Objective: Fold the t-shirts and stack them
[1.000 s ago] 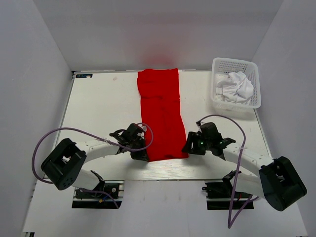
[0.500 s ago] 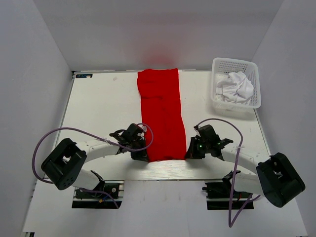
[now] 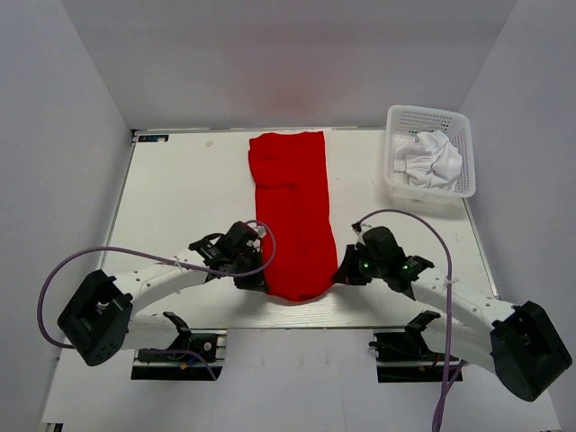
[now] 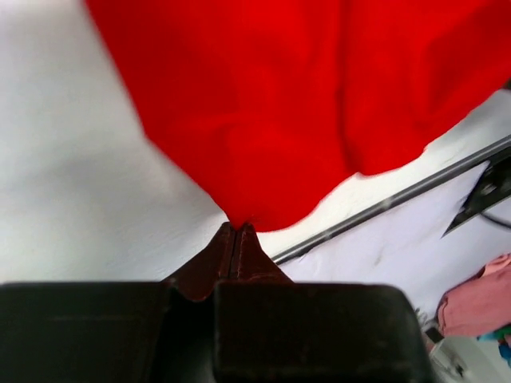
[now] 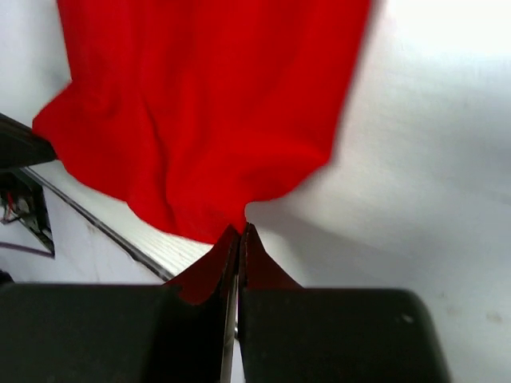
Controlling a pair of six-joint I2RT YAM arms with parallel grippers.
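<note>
A red t-shirt (image 3: 290, 211), folded into a long strip, lies down the middle of the white table (image 3: 180, 198). My left gripper (image 3: 254, 281) is shut on its near left corner, and the cloth (image 4: 263, 104) rises from the pinched tips (image 4: 237, 227). My right gripper (image 3: 342, 273) is shut on the near right corner, where the red fabric (image 5: 207, 112) hangs from the closed tips (image 5: 241, 230). The near hem sags between the two grips, lifted a little off the table.
A white mesh basket (image 3: 398, 117) at the back right holds a crumpled white t-shirt (image 3: 430, 158). The table's front edge (image 3: 297, 310) runs just under the lifted hem. Walls enclose the table at the left, back and right.
The right gripper moved in and shut on the near right corner. Both grippers have since raised the near hem, which now sags in a curve, and the strip's far end has shifted slightly.
</note>
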